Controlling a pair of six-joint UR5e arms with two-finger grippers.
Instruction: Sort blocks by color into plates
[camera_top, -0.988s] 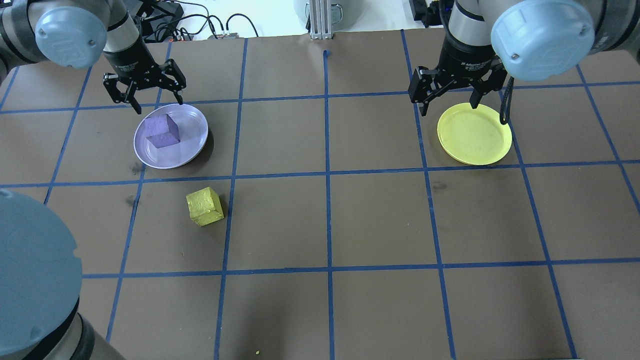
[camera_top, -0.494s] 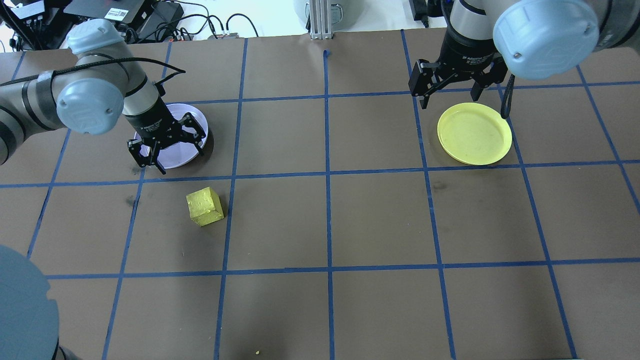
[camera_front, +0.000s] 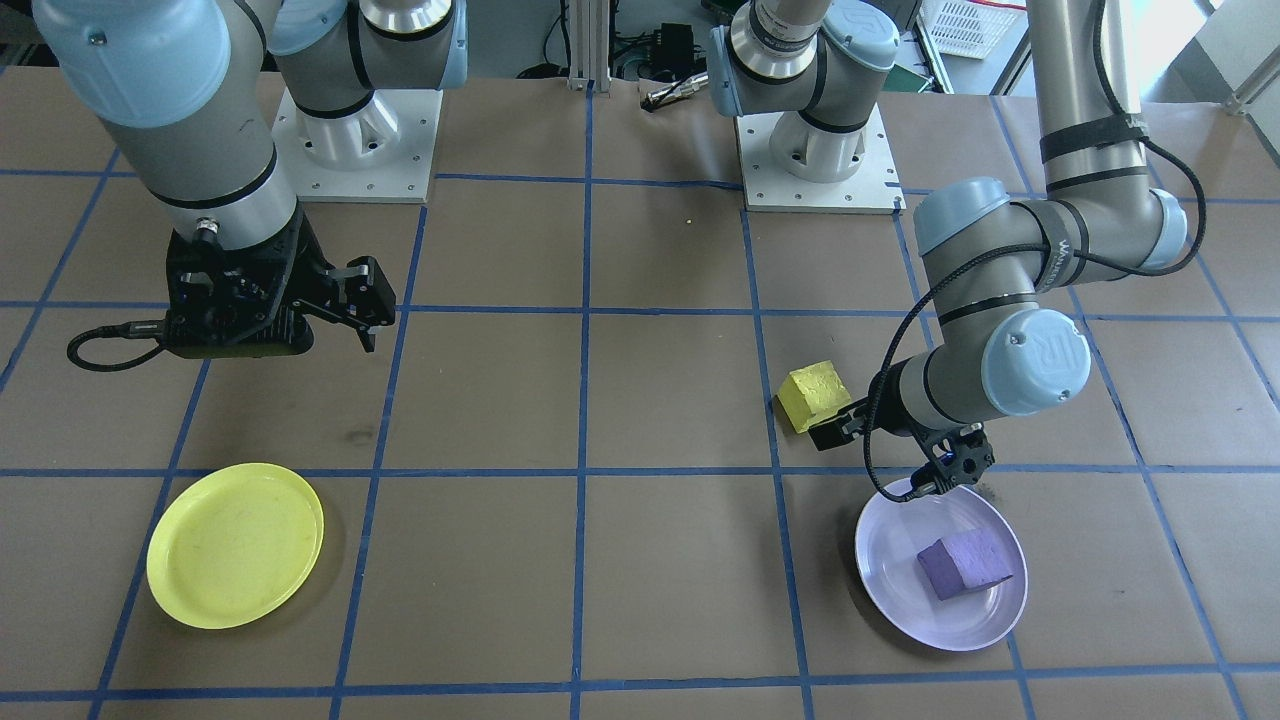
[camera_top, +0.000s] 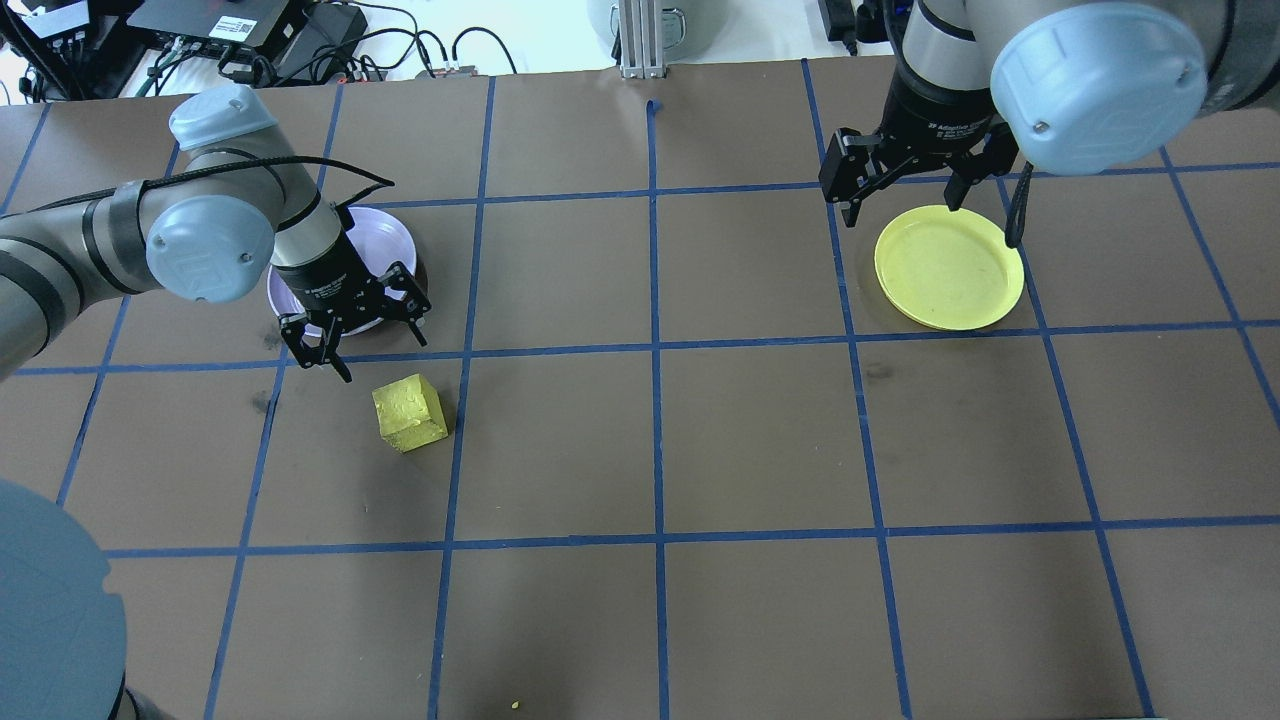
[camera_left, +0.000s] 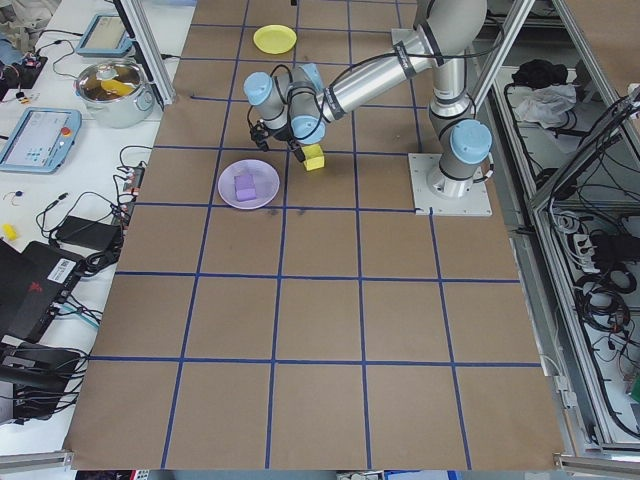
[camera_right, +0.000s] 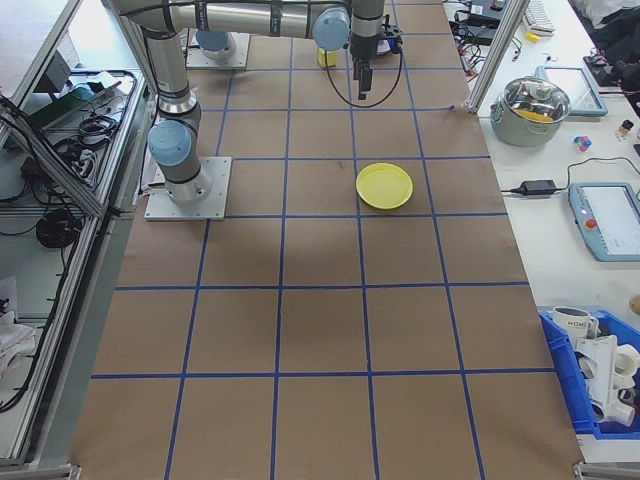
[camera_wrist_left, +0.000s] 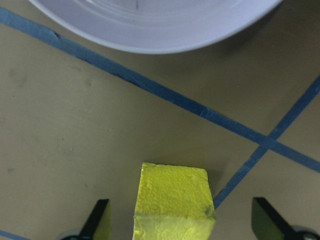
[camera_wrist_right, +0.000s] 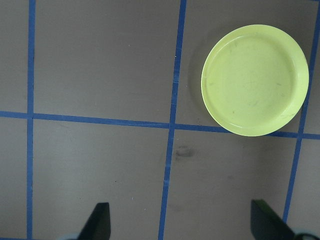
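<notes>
Since the earlier overhead shots the left gripper (camera_top: 365, 335) has swung off the far side of the lavender plate (camera_front: 890, 560), crossed over it, and now hangs past its near rim, right next to the yellow block (camera_top: 409, 412). The right gripper (camera_top: 905, 185) has barely shifted and the yellow block hasn't budged.

Surface is a brown paper-covered table (camera_top: 760, 440) marked into squares with blue tape lines (camera_top: 655, 345). Off the table's far edge from the lavender plate there's a mess of cables and electronics (camera_top: 300, 35); the side views show a metal pot (camera_left: 115, 88) and a tablet-like screen (camera_left: 35, 135) on a white bench next to the table.

Left gripper: fingers spread wide, holding nothing, touching nothing. In its wrist view the two fingertips (camera_wrist_left: 97, 220) sit either side of the yellow block with clear gaps, and the lavender plate's rim curves across the top. Right gripper: also wide open and empty, hanging above the table just off the yellow plate's far edge.

Containers: the lavender plate has the purple block (camera_front: 963, 563) sitting in it, a bit off centre. The yellow plate (camera_top: 948, 267) is way across the table from the lavender plate. The yellow block is on the bare paper just beside the lavender plate, not touching it.
</notes>
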